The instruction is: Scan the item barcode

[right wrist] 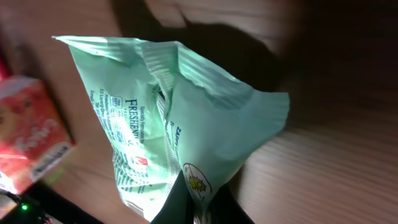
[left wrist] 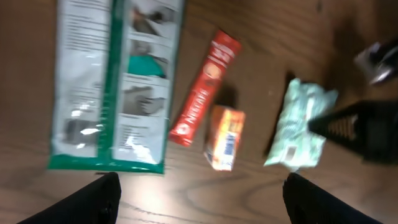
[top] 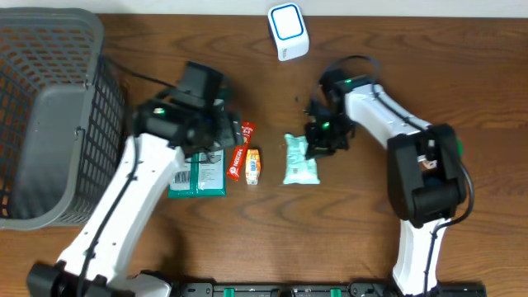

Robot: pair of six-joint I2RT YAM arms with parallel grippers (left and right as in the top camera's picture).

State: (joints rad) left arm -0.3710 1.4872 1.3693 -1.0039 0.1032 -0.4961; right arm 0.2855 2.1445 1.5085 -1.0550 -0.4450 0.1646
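A mint-green packet (top: 299, 162) lies on the wooden table, crumpled at its right edge. My right gripper (top: 320, 142) is shut on that edge. In the right wrist view the packet (right wrist: 186, 118) fills the frame, and the gripper (right wrist: 199, 208) pinches its lower seam between two dark fingers. My left gripper (top: 216, 136) hovers open over the other items. Its view shows the gripper (left wrist: 202, 193) with fingers spread wide and nothing between them, and the green packet (left wrist: 301, 124) at the right. A white and blue scanner (top: 288, 31) stands at the back of the table.
A green and white flat pack (top: 198, 177), a red stick sachet (top: 241, 153) and a small orange box (top: 253, 167) lie side by side left of the packet. A dark mesh basket (top: 49, 124) fills the left end of the table.
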